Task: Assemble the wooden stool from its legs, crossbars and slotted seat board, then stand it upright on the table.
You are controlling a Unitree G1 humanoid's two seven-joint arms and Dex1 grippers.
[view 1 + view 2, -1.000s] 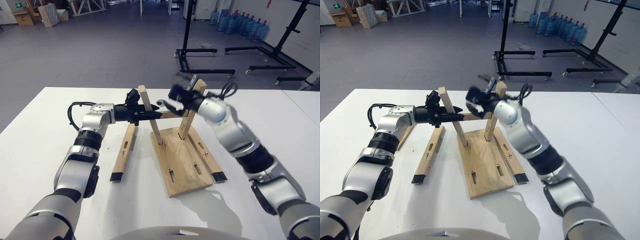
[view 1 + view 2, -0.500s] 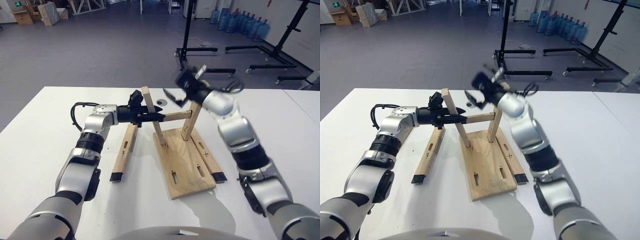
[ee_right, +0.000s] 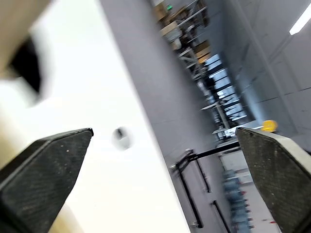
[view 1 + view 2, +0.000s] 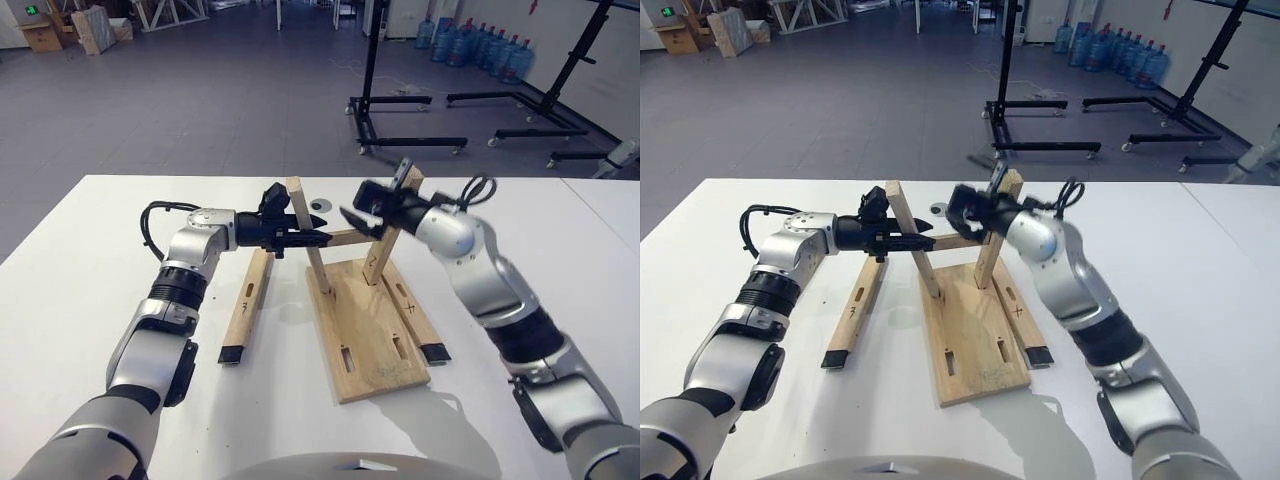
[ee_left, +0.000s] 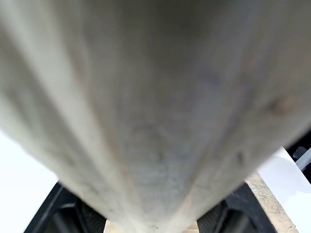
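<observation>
Pale, unpainted wood runs through the slotted seat board (image 4: 365,320), its slots dark, and the two loose legs (image 4: 248,305) beside it, each tipped with a black foot cap (image 4: 230,353). The table (image 4: 80,300) is white. The left gripper (image 4: 310,238) and right gripper (image 4: 360,218) are black, on silver-grey arms (image 4: 490,285). Behind them are a grey floor (image 4: 200,90), black stands (image 4: 410,100) and blue water bottles (image 4: 490,50).

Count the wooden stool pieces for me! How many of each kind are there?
Seat board: 1
Legs: 4 (2 standing in the board, 2 lying flat beside it)
Crossbars: 2
Total: 7
</observation>
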